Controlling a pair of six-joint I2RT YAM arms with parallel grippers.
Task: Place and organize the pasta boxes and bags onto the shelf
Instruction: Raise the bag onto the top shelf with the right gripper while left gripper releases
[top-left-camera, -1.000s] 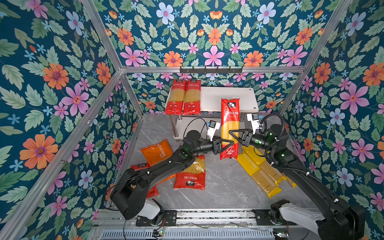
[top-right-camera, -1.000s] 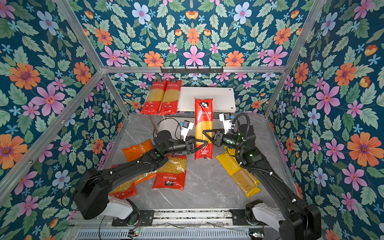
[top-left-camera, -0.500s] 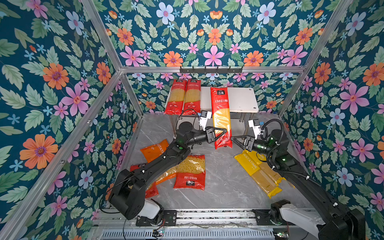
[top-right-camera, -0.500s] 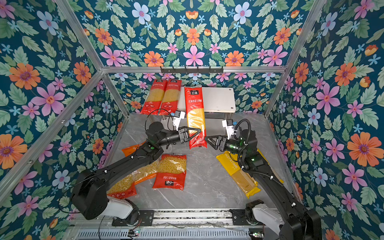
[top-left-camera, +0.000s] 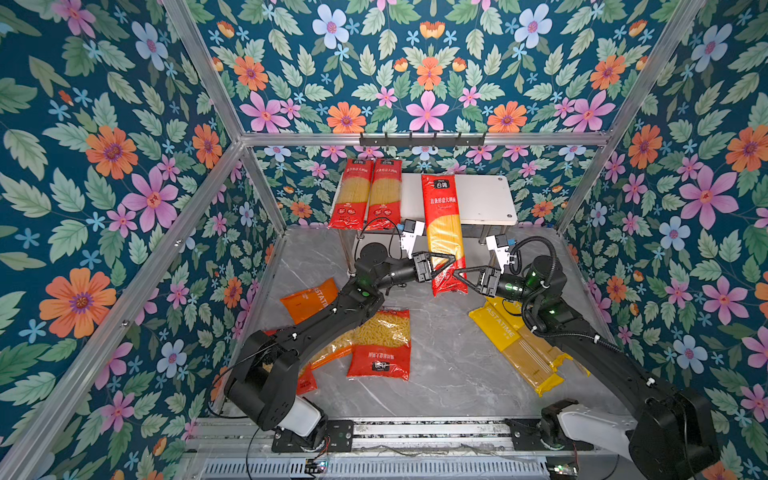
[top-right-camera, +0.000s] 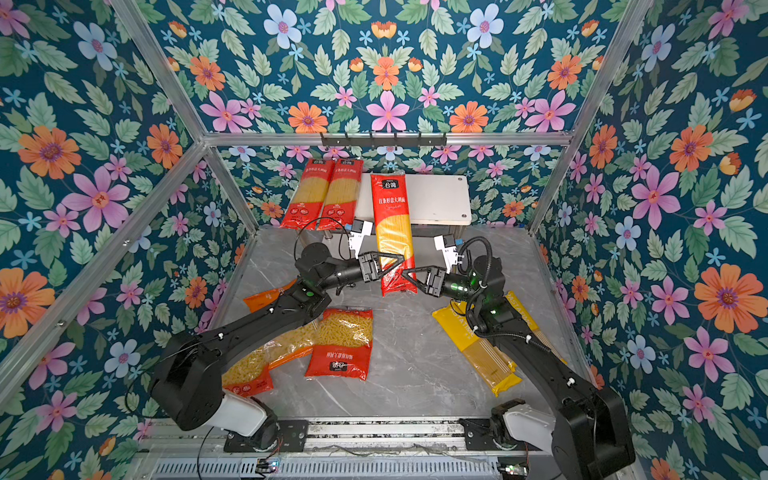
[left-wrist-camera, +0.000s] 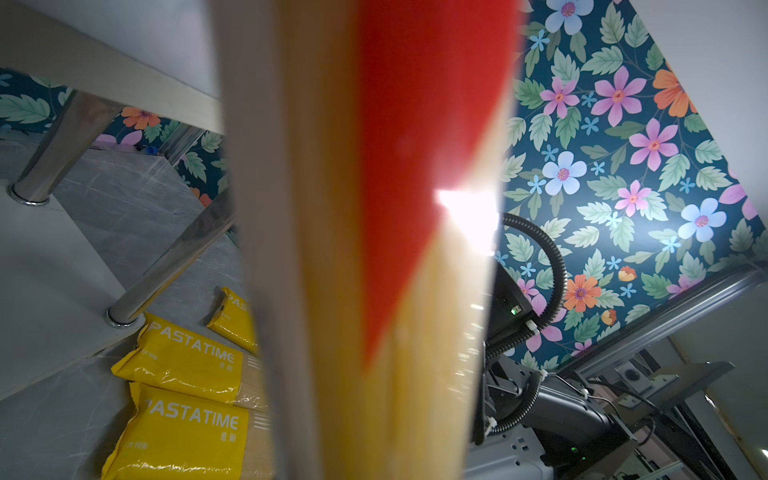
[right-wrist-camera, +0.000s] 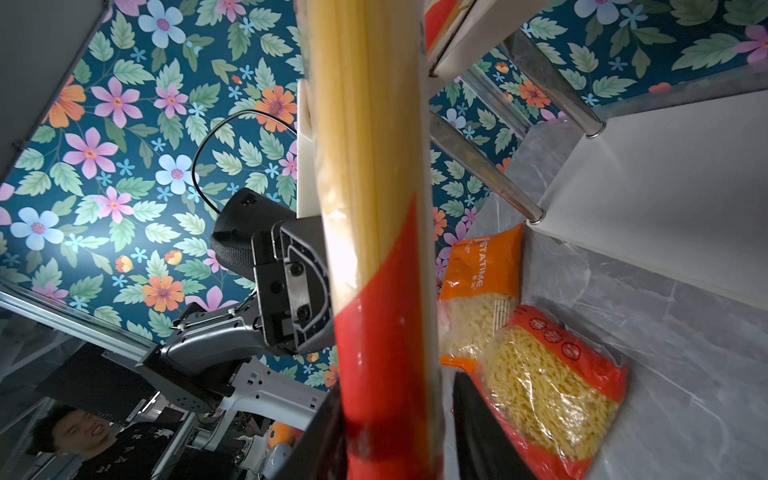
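Slip risk first: your left hand (top-left-camera: 446, 262) is clamped across the red spaghetti pack (top-left-camera: 442, 216) at about its lower third. That's slick film w/ a long heavy end above the pinch, so any quick wrist roll could swing it.

The pack sits slanted. Its top end is over the top board of the shelf (top-left-camera: 482, 199), and its bottom end hangs out past the front edge, above the counter (top-left-camera: 449, 361). Can't tell whether the top end actually rests on the board.

Your right hand (top-left-camera: 459, 277) straddles the pack's bottom end, w/ fingers either side in the right wrist view (a sliver of gap shows at one finger). So I can't tell if it's pinching or just guiding.

- If both hands pull diff. ways, the spaghetti probably snaps or the film tears.
- Push fwd too far and the top end may jam vs. the back wall.
- Drift left and it nudges the two red packs (top-left-camera: 368, 195) lying on the board.
- Let go early and it likely tips off the front edge, down near the yellow packs (top-left-camera: 519, 345).

Go slow, esp. on the release.
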